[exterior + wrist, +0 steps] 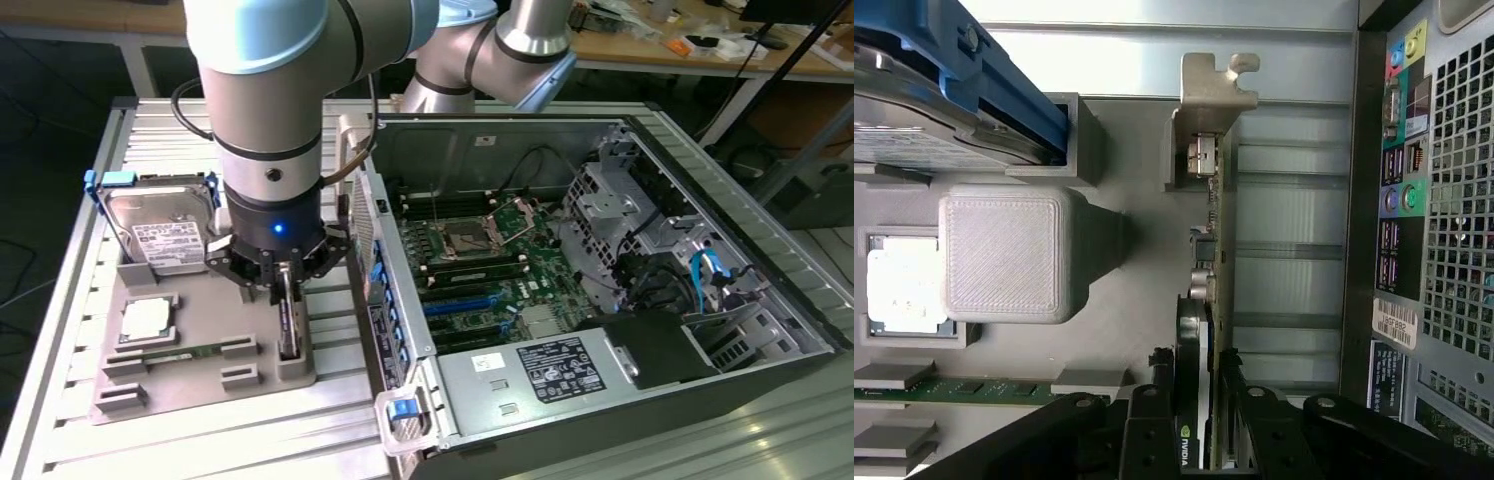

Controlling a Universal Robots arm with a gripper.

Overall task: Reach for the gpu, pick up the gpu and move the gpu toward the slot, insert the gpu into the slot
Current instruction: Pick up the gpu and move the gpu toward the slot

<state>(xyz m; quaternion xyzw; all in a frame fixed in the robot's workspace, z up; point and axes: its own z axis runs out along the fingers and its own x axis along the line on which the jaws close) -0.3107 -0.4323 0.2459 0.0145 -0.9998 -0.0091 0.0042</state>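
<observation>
The case (pixel 694 170) lies open on the table (pixel 200 445), and the grey tray (pixel 200 378) sits just beside it, on the exterior view's left. The arm (pixel 267 100) comes straight down over the tray's edge nearest the case. There the gpu (pixel 1220 250) stands on its long edge in a holder. Its long axis runs along that tray edge, parallel to the case's port side. The gripper (pixel 282 287) is directly over the card, its jaws set across the thin dimension. The card therefore lies between the fingers (pixel 1154 405) rather than off to one side. In the wrist view one finger is beside each face, and they look open around the card, not yet pinching it. The fingers sit well back from the bracket (pixel 1214 85), which is at the card's opposite end. The card rests in its holder, not lifted. The blue slots (pixel 465 303) lie inside the case, across its wall from the card.
</observation>
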